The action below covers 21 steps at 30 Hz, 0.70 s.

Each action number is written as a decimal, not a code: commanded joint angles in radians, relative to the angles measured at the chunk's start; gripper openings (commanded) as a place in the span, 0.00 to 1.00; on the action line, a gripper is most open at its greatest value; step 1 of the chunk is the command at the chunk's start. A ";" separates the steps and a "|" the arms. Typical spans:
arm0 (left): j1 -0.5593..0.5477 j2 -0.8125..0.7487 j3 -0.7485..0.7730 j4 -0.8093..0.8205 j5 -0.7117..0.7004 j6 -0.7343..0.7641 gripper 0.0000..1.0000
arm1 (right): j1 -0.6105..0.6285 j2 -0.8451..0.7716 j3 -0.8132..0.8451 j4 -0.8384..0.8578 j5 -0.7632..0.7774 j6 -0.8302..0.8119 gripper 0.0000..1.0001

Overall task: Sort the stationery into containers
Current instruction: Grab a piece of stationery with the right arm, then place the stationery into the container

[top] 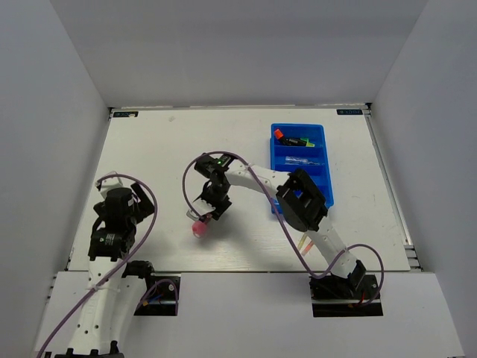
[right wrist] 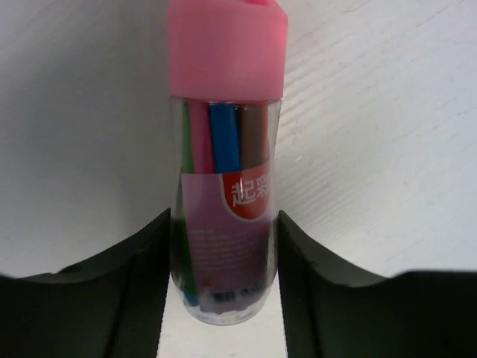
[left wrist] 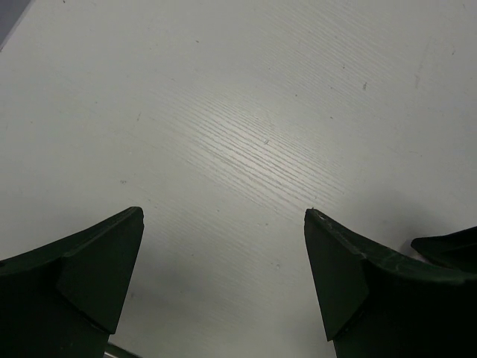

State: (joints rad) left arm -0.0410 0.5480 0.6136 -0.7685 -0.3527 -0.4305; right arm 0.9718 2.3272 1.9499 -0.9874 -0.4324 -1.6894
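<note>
Well apart — blue tray [top: 298,127], pink-capped tube [top: 200,227]

It looked like a robotics lab's test cell: a white bench [top: 238,142] boxed in on three sides by plain white panels [top: 45,112], with a left arm [top: 112,227] and a right arm [top: 302,201], both trailing purple cables [top: 151,212], bolted onto black plates [top: 328,307] at its near edge.
</note>
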 commanded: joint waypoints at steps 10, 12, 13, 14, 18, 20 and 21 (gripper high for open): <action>0.006 -0.022 -0.009 -0.002 -0.006 -0.007 1.00 | 0.008 -0.145 -0.074 0.087 0.070 0.242 0.00; 0.004 -0.023 -0.011 0.000 0.000 -0.007 1.00 | 0.010 -0.187 -0.074 0.130 0.087 0.328 0.00; 0.006 -0.022 -0.011 -0.002 0.003 -0.002 1.00 | 0.008 -0.251 -0.074 0.154 0.099 0.412 0.00; 0.004 -0.020 -0.009 0.000 0.006 -0.004 1.00 | 0.007 -0.274 -0.053 0.174 0.106 0.439 0.00; 0.006 -0.017 -0.014 0.005 0.018 -0.002 1.00 | -0.001 -0.376 -0.039 0.205 0.182 0.528 0.00; 0.004 -0.013 -0.014 0.006 0.020 -0.001 1.00 | 0.001 -0.437 -0.051 0.210 0.244 0.543 0.00; 0.006 -0.011 -0.014 0.006 0.026 -0.001 1.00 | -0.011 -0.468 -0.060 0.213 0.274 0.560 0.00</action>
State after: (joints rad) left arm -0.0410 0.5354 0.6094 -0.7712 -0.3470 -0.4313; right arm 0.9752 1.9675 1.8652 -0.8242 -0.2489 -1.2301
